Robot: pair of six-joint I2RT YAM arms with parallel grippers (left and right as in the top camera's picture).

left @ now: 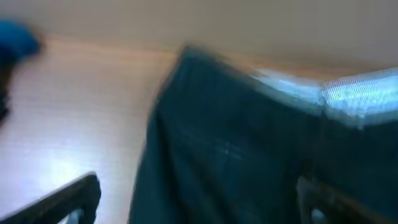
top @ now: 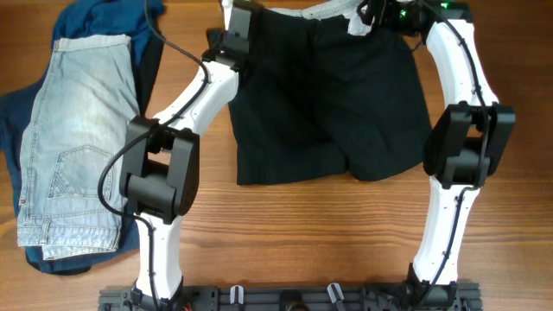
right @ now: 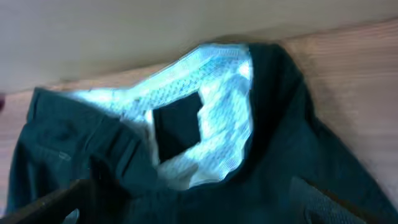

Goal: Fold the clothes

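Note:
The black shorts (top: 324,104) lie spread flat on the wooden table, waistband at the far edge, with pale grey dotted lining (top: 315,10) showing there. My left gripper (top: 238,30) is over the shorts' far left corner. In the blurred left wrist view its fingers (left: 199,208) are wide apart with black fabric (left: 236,155) between them. My right gripper (top: 380,13) is over the far right of the waistband. Its fingers (right: 199,205) are also wide apart above the black fabric, just below the open lining (right: 211,99). Neither gripper pinches cloth.
Light-blue denim shorts (top: 78,138) lie at the left on a dark blue garment (top: 95,17). A black cable (top: 177,47) runs along the left arm. Bare wood (top: 302,233) lies in front of the shorts. The arm bases stand at the near edge.

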